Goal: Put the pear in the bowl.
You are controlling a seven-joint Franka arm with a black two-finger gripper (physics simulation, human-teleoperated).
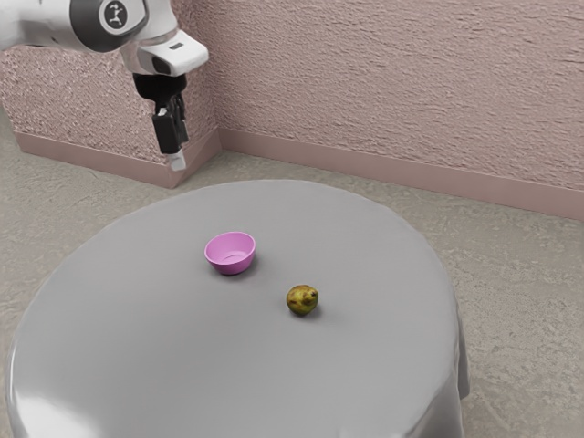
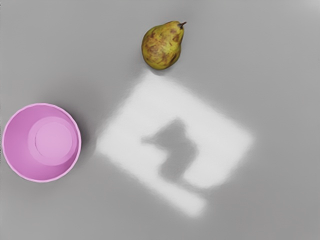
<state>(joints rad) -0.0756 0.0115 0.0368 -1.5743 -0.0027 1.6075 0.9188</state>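
Pink, smooth and upright, the bowl (image 1: 230,254) is set on the grey table (image 1: 182,365), below the level of the claw (image 1: 176,161) and towards the exterior view's right from it. The claw is held up in the air, pointed downward and well apart from both the bowl and the pear (image 1: 302,299). Whether the claw is open or closed cannot be told from the pictures.

The pear is laid on the bare tabletop, outside the bowl, also lower than the claw. It is placed farther from the claw than the bowl is, and a stretch of grey surface is left between the two. Its skin is coloured yellow-green and mottled with brown; in the wrist view its dark stem (image 2: 183,23) is turned away from the bowl.

Beneath the raised claw, a pale patch of light (image 2: 125,125) is shown on the tabletop by the wrist view, close to the pear and the bowl, and a dark shadow (image 2: 180,150) is cast within it. The claw is carried by the white and black arm (image 1: 36,23), which is brought in from the exterior view's left. Behind the claw, a rough pinkish wall (image 1: 383,73) is seen, edged along its foot by a plain skirting board (image 1: 365,160).
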